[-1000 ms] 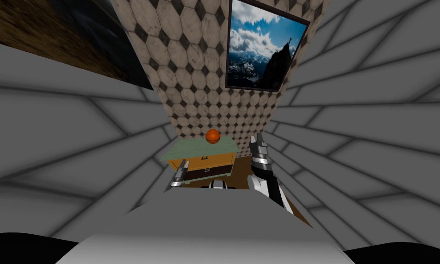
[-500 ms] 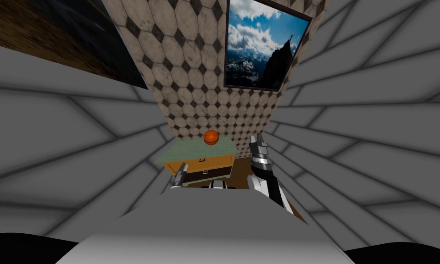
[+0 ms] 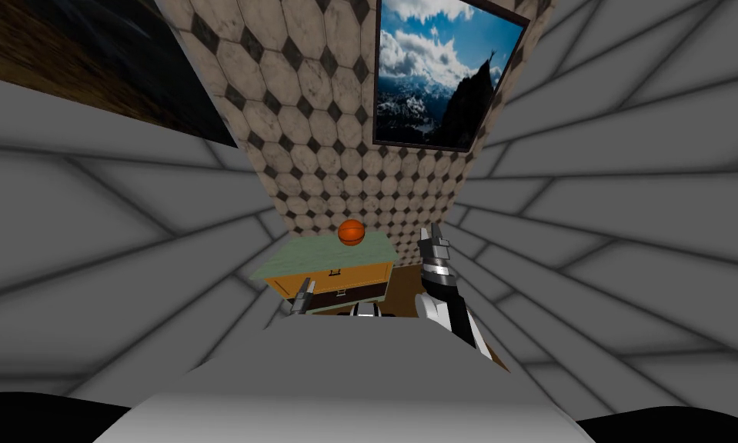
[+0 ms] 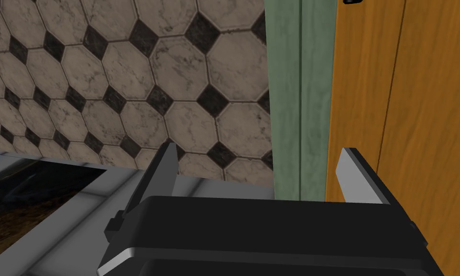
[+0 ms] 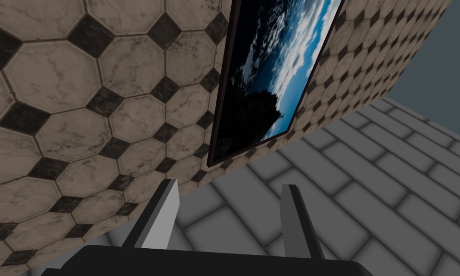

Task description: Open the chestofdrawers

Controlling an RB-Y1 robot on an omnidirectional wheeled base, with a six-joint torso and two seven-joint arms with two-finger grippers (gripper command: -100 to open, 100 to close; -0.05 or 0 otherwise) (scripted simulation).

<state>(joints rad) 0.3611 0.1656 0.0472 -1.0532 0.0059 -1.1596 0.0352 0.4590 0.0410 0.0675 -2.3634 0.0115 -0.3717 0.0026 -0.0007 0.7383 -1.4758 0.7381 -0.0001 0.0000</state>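
- Orange-fronted chest of drawers [image 3: 367, 275], green-topped, against the tiled wall [image 3: 321, 115], just ahead.
- Left gripper [image 4: 257, 158] spread wide, empty, at its left front corner.
- Right gripper [image 3: 435, 242] raised alongside, parted, empty.
- Approach step; next, likely shift left gripper to a drawer handle [image 3: 334, 272], grip, pull.

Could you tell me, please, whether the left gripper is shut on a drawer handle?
No, the left gripper stands open at the edge of the chest of drawers, with nothing gripped between its fingers.
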